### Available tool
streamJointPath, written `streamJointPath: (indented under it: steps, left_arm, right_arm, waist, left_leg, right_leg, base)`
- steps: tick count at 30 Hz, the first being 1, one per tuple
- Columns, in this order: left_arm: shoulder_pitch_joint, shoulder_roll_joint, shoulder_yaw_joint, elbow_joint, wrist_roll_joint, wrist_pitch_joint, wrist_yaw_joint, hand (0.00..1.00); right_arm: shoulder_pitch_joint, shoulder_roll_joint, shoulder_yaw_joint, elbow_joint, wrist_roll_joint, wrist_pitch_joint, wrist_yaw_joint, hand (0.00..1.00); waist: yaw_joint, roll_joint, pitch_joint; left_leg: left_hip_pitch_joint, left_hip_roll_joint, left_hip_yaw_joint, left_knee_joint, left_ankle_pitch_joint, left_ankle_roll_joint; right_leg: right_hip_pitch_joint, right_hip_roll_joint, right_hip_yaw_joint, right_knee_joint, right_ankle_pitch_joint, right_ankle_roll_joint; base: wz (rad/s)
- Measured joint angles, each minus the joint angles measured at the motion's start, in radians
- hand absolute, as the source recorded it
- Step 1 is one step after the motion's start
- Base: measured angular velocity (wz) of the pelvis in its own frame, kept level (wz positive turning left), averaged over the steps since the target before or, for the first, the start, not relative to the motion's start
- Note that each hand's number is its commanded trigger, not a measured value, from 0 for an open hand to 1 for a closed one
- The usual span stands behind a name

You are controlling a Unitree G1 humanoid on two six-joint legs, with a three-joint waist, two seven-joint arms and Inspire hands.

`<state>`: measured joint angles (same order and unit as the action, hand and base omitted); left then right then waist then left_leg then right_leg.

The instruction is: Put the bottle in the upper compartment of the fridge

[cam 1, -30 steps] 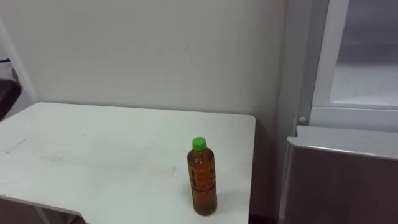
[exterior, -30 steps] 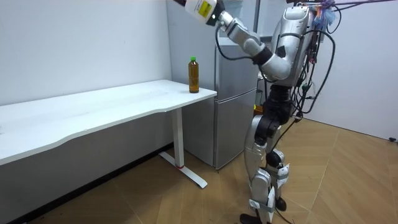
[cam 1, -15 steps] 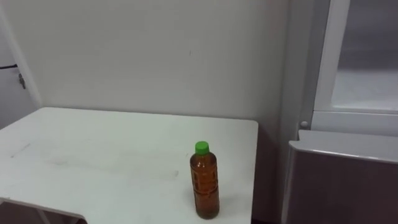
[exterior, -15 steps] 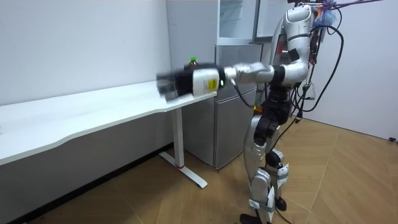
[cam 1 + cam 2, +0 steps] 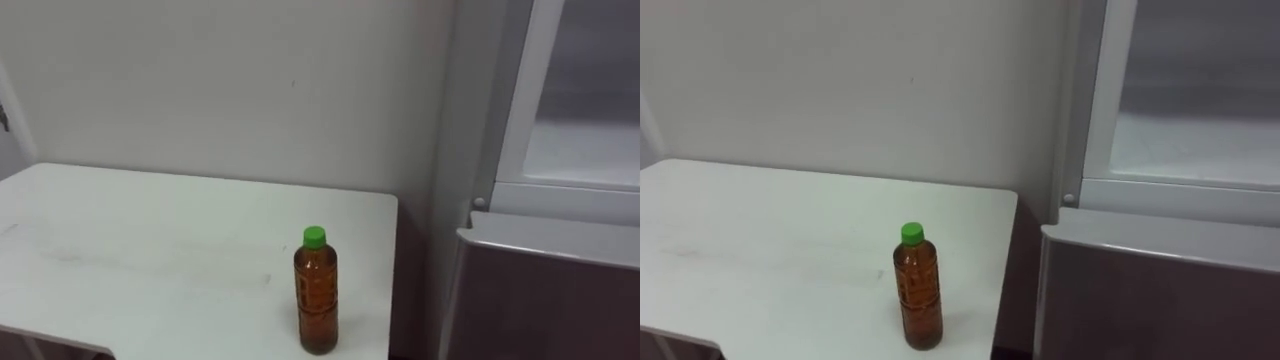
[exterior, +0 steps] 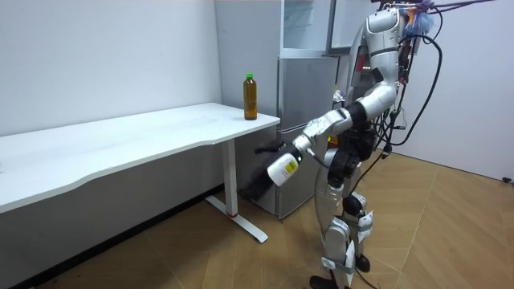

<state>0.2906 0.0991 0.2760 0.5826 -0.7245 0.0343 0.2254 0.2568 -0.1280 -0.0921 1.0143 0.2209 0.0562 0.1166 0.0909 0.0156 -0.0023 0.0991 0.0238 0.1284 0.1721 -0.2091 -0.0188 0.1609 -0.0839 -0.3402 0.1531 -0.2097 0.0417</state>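
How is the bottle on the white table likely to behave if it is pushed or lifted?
The bottle is tall on a narrow base, so a push near its green cap would probably tip it, and its round body could then roll. It looks nearly full of brown liquid, so likely heavy for its size and fairly stiff.

Bottle (image 5: 316, 292) was clear glossy plastic with a green plastic cap (image 5: 314, 236), worktop (image 5: 150, 250) smooth matt white, fridge door (image 5: 540, 300) grey with a dull metal-like sheen, wall (image 5: 200, 80) flat matt paint, floor (image 6: 450, 233) satin wood.
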Motion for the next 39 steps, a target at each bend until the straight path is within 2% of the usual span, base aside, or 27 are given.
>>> streamJointPath:
  steps: [1,5,6,9,13,20,25,39]
  left_arm:
    - [-0.005,0.001,-0.026,0.059,0.014,-0.012,-0.017,0.00]
    - [-0.015,-0.002,-0.089,0.213,0.111,-0.020,-0.067,0.00]
    - [-0.016,-0.004,-0.111,0.254,0.160,-0.020,-0.082,0.00]
    - [-0.015,-0.005,-0.182,0.324,0.221,-0.020,-0.109,0.00]
    - [-0.025,-0.011,-0.206,0.409,0.284,-0.020,-0.157,0.00]
    - [-0.037,-0.010,-0.221,0.427,0.368,-0.016,-0.170,0.00]
    - [-0.055,-0.011,-0.223,0.433,0.408,0.009,-0.185,0.00]
    - [-0.069,-0.009,-0.240,0.464,0.412,0.011,-0.226,0.00]
  right_arm:
    - [-0.004,0.000,0.000,0.009,0.008,-0.008,0.000,0.00]
    - [-0.021,0.005,-0.002,0.042,0.004,-0.032,0.004,0.00]
    - [-0.021,0.004,-0.002,0.044,0.005,-0.042,0.006,0.00]
    - [-0.033,0.004,-0.001,0.057,0.016,-0.047,0.006,0.00]
    - [-0.054,0.007,0.006,0.091,0.025,-0.056,0.002,0.00]
    - [-0.074,0.008,0.045,0.116,0.053,-0.055,-0.016,0.00]
    - [-0.080,0.011,0.061,0.122,0.071,-0.052,-0.042,0.00]
    - [-0.083,0.011,0.070,0.134,0.093,-0.041,-0.050,0.00]
  waist:
    - [-0.007,0.003,-0.0009]
    - [-0.037,0.002,0.0018]
    - [-0.045,-0.002,0.0060]
    - [-0.065,0.005,0.0068]
    - [-0.077,-0.001,0.0071]
    - [-0.086,-0.009,0.0059]
    - [-0.089,-0.009,0.0057]
    - [-0.089,-0.008,0.0059]
  left_leg:
    - [0.002,0.000,0.003,-0.004,0.000,0.000]
    - [0.004,0.001,0.009,-0.004,0.000,0.000]
    - [0.006,0.001,0.013,-0.006,-0.001,0.000]
    - [0.007,0.001,0.020,-0.011,-0.004,0.001]
    - [0.015,0.003,0.035,-0.015,-0.004,0.001]
    - [0.016,0.002,0.051,-0.023,-0.004,0.001]
    - [0.016,0.003,0.064,-0.022,-0.004,0.001]
    - [0.017,0.003,0.063,-0.022,-0.005,0.002]
  right_leg:
    - [0.000,0.000,0.007,0.000,0.000,0.000]
    - [0.002,0.001,0.014,0.002,0.001,0.001]
    - [-0.003,0.001,0.019,0.002,0.001,0.001]
    - [-0.003,0.002,0.028,0.001,0.001,0.001]
    - [-0.004,0.003,0.038,0.001,0.001,0.002]
    - [-0.017,0.003,0.050,0.002,0.002,0.003]
    - [-0.019,0.004,0.065,0.002,0.005,0.005]
    - [-0.019,0.004,0.068,0.002,0.005,0.005]
  base:
    - [-0.13]
    - [-0.06]
    - [-0.04]
    - [-0.08]
    - [-0.10]
    - [-0.06]
    - [-0.07]
    - [0.00]
